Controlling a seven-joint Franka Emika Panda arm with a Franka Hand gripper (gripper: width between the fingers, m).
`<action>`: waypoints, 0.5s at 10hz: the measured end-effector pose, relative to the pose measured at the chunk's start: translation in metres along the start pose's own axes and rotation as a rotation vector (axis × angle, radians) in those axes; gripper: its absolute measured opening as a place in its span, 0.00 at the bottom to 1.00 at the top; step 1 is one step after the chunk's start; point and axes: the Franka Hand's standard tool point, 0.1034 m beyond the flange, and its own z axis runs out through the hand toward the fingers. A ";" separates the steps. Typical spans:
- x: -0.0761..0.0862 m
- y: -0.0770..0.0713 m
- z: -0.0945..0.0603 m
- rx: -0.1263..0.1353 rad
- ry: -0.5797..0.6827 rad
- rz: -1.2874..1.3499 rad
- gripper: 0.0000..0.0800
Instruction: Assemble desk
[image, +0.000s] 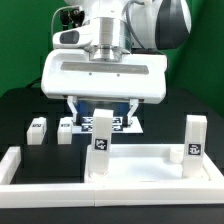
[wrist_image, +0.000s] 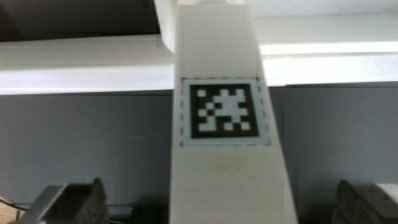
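Gripper is spread wide, holding nothing. The smooth white plastic tabletop has a raised rim, with two blocky tagged upright legs standing inside. Two loose legs sit on the black table nearby.

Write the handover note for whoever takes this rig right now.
Gripper: open, straddling the centre leg, not touching it.
Tabletop: flat at the front, with the centre leg and the corner leg upright on it.
Loose legs: two, on the table behind, at the exterior view's left.
Done: two legs up; tightness cannot be told.
Left: the loose legs.
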 end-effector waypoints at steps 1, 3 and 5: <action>0.000 0.000 0.000 0.000 0.000 0.000 0.81; 0.000 0.000 0.000 0.000 0.000 0.000 0.81; 0.004 -0.007 -0.002 0.053 -0.094 0.044 0.81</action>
